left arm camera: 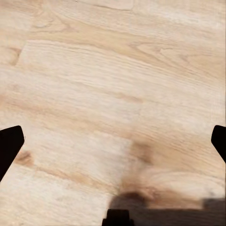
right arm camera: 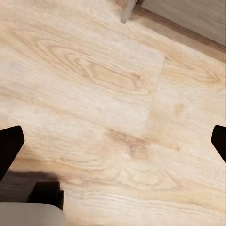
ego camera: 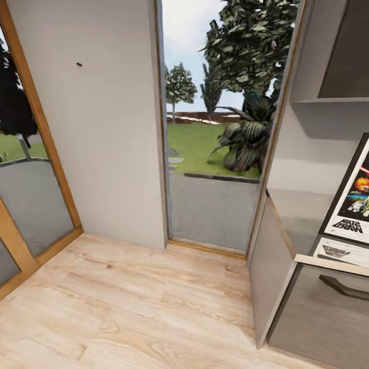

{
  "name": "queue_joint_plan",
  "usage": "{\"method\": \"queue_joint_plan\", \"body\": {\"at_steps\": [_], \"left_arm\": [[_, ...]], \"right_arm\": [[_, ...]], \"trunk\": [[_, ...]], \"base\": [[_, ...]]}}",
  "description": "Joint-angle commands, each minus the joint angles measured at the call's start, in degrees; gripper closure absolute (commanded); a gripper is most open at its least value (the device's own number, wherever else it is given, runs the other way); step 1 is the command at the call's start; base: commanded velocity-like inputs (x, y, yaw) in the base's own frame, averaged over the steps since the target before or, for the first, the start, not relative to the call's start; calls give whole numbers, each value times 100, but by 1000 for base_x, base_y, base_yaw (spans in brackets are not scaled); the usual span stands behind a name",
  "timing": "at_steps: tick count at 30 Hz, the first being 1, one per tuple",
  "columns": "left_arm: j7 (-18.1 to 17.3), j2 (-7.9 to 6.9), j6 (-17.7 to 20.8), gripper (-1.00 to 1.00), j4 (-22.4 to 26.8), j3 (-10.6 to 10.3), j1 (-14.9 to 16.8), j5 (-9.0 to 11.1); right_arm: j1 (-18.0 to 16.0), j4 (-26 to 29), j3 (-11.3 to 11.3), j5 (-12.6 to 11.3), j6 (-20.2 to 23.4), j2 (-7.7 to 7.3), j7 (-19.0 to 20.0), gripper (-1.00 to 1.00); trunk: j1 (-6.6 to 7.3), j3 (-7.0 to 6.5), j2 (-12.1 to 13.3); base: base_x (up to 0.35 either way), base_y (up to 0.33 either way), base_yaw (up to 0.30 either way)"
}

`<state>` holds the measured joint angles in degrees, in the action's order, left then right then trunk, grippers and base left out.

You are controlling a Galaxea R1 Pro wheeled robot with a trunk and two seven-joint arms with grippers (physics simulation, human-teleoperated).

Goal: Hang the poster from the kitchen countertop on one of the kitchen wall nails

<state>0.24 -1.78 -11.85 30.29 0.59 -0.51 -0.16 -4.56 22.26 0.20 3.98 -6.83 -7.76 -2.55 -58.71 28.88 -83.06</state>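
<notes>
Grey counter (ego camera: 328, 264) at right holds poster (ego camera: 352, 197), leaning on wall. Both grippers (left arm camera: 113, 141) (right arm camera: 113, 141) gape over floor, empty. Risk: nail (ego camera: 79, 64) is tiny, far left, easy to miss w/ frame.

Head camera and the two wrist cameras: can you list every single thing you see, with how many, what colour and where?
poster: one, black frame, blue-black art, propped on the counter at right
kitchen countertop: one, glossy grey, right
wall nail: one, dark, on the light-grey wall, upper left
drawer handle: one, dark, lower right cabinet
glass doorway: one, centre, showing grass and trees
floor: light wood
left pincer: black fingers wide apart above the floor
right pincer: black fingers wide apart above the floor
</notes>
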Motion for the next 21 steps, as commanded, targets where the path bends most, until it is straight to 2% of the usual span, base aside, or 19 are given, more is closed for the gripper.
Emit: {"method": "queue_joint_plan", "body": {"at_steps": [1, 8, 16, 21], "left_arm": [[2, 1, -10, -100, 4, 3, -2, -2], [2, 2, -10, -100, 3, 3, -2, -2], [2, 2, -10, -100, 3, 3, -2, -2], [2, -3, -10, -100, 3, 1, -2, -2]], "right_arm": [[-2, -3, 0, 42, -12, -1, -26, -100], [-3, -3, -14, 35, -12, -4, -26, -100], [-1, -3, -20, 20, -14, -6, -26, -100], [-2, -3, -20, 11, -12, -6, -25, -100]], "trunk": [[-2, 4, -2], [-2, 4, -2], [-2, 4, -2], [-2, 4, -2]], "base": [[202, 305, -79], [202, 305, -127], [210, 297, -283], [129, 145, -299]]}}
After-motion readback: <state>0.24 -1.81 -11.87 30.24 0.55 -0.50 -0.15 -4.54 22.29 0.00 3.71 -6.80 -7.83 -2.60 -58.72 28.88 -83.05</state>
